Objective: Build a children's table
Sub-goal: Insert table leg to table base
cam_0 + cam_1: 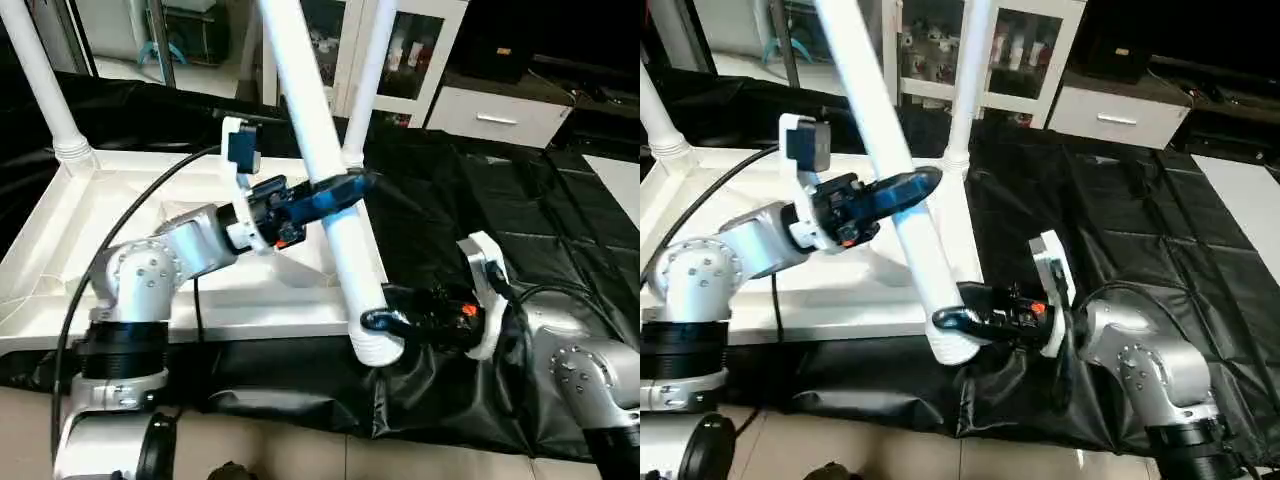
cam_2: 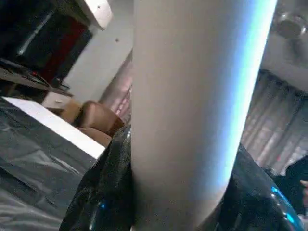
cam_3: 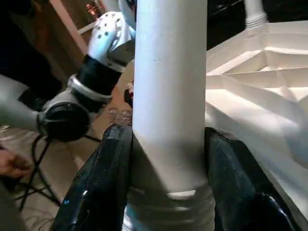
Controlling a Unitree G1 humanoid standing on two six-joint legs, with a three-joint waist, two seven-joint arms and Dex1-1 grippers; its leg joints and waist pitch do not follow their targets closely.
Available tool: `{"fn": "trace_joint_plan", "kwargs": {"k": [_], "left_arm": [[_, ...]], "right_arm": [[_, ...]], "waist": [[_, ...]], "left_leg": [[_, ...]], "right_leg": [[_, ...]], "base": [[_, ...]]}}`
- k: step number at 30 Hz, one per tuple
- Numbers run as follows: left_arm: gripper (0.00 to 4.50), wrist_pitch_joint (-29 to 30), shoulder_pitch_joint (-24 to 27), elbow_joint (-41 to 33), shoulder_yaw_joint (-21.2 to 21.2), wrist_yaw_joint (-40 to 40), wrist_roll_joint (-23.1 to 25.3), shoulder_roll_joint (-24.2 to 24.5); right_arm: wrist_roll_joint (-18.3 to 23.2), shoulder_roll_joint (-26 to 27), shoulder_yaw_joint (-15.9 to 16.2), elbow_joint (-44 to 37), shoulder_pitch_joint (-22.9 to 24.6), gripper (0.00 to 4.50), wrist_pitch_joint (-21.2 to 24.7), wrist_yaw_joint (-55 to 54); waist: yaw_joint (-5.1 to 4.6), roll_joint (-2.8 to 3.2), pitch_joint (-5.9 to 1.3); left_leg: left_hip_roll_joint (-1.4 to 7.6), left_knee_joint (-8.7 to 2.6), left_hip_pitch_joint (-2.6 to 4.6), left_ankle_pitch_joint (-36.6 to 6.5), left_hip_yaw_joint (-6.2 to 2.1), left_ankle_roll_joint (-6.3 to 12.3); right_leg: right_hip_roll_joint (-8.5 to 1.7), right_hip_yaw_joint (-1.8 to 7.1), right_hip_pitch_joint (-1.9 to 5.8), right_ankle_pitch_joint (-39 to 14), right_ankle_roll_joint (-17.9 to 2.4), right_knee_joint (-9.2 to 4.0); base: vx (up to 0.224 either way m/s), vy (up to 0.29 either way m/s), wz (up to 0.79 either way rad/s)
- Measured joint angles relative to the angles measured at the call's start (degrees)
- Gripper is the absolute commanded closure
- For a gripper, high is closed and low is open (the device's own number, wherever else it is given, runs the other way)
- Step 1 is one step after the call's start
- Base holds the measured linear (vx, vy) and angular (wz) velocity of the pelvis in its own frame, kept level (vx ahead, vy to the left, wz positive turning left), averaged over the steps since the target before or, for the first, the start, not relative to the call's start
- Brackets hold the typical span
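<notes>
Left gripper, right gripper, clamping leg

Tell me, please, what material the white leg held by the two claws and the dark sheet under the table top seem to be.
Leg: likely smooth moulded plastic, with a soft sheen and a ribbed, thread-like end near the right claw; the left claw grips it higher up.
Sheet: seems a thin plastic film, black and glossy, with creases and fold lines catching light.

Two mounted legs block the tabletop's far corners; black sheet lies open.
</notes>
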Motion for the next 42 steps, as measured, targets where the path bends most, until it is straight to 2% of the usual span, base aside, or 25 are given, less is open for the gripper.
{"fn": "trace_joint_plan", "kwargs": {"k": [10,12,15,17,21,24,32,34,35,42], "left_arm": [[2.66,-1.0,0.0,-0.1,0.4,1.3,-0.2,-1.2],[2.66,-1.7,0.0,-0.1,0.5,2.2,-0.1,-1.4],[2.66,-2.4,0.0,-0.1,0.4,3.0,0.8,-1.8],[2.67,-3.2,0.0,-0.1,0.0,3.7,2.0,-1.8],[2.67,-7.5,-0.2,-0.2,-3.8,6.1,8.1,-0.9],[2.67,-10.0,-1.1,-0.2,-5.9,9.0,12.2,-1.0],[2.67,-17.2,-4.7,-0.2,-11.7,16.6,25.2,0.5],[2.67,-17.4,-4.9,-0.2,-11.9,18.1,26.0,-0.1],[2.67,-17.4,-4.9,-0.3,-12.0,18.6,26.1,-0.5],[2.67,-17.4,-4.9,-0.8,-12.7,18.9,26.3,-0.9]], "right_arm": [[0.1,0.1,-0.2,-0.2,0.0,2.61,-0.2,-0.4],[-0.1,0.5,-0.3,-0.2,0.0,2.05,-0.4,-1.3],[-0.8,1.0,-0.5,-0.2,-0.2,1.88,-1.4,-2.4],[-1.8,1.3,-0.5,-0.1,-0.5,1.61,-1.9,-3.7],[-5.3,2.1,0.0,-0.1,-2.5,1.30,-3.7,-7.1],[-9.9,2.8,2.1,0.1,-4.1,1.05,-5.7,-10.9],[-18.8,6.4,5.9,4.9,-6.5,1.04,-7.8,-20.4],[-19.2,8.4,5.9,6.7,-7.1,1.31,-8.8,-22.1],[-19.8,9.4,5.9,7.2,-7.6,1.31,-9.1,-22.9],[-21.4,12.6,5.9,9.7,-10.2,1.94,-11.9,-26.8]], "waist": [[0.02,0.00,0.00],[0.00,0.00,0.00],[0.03,0.00,0.00],[0.02,0.00,0.00],[-0.10,-0.01,0.00],[-0.16,0.00,0.00],[-0.22,-0.01,0.00],[-0.30,0.00,0.00],[-0.30,0.00,0.00],[-0.27,0.00,0.00]], "left_leg": [[0.00,0.00,0.00,0.0,0.00,0.00],[0.00,0.00,0.00,0.0,0.00,0.00],[0.00,0.00,0.00,0.0,-0.01,0.00],[0.00,0.00,0.01,0.0,-0.01,0.00],[0.00,0.00,0.02,0.0,-0.01,-0.01],[0.00,0.00,0.00,0.0,-0.02,-0.01],[0.00,-0.01,-0.03,0.0,-0.03,-0.01],[0.00,-0.01,-0.05,0.0,-0.02,-0.01],[0.00,-0.01,-0.06,0.0,-0.02,-0.01],[-0.01,-0.01,-0.06,0.0,-0.02,-0.02]], "right_leg": [[0.00,0.00,0.01,0.0,0.0,0.00],[0.00,0.00,0.01,0.0,0.0,0.00],[0.00,-0.01,0.01,0.0,0.0,0.00],[0.00,0.00,0.01,0.0,0.0,0.00],[0.00,0.00,0.01,0.0,0.0,0.00],[0.00,-0.01,0.00,0.0,0.0,0.00],[0.00,-0.01,-0.01,0.0,0.1,-0.01],[0.00,-0.01,-0.03,0.0,0.1,0.00],[0.00,-0.01,-0.05,0.0,0.1,0.01],[0.00,-0.01,-0.05,0.0,0.1,0.03]], "base": [[0.000,0.000,0.00],[0.000,0.000,0.00],[0.000,0.000,0.00],[0.000,0.000,0.00],[0.000,0.000,0.00],[0.000,0.000,0.00],[0.000,0.000,0.00],[0.000,0.000,0.00],[0.000,0.000,0.00],[0.000,0.000,0.00]]}}
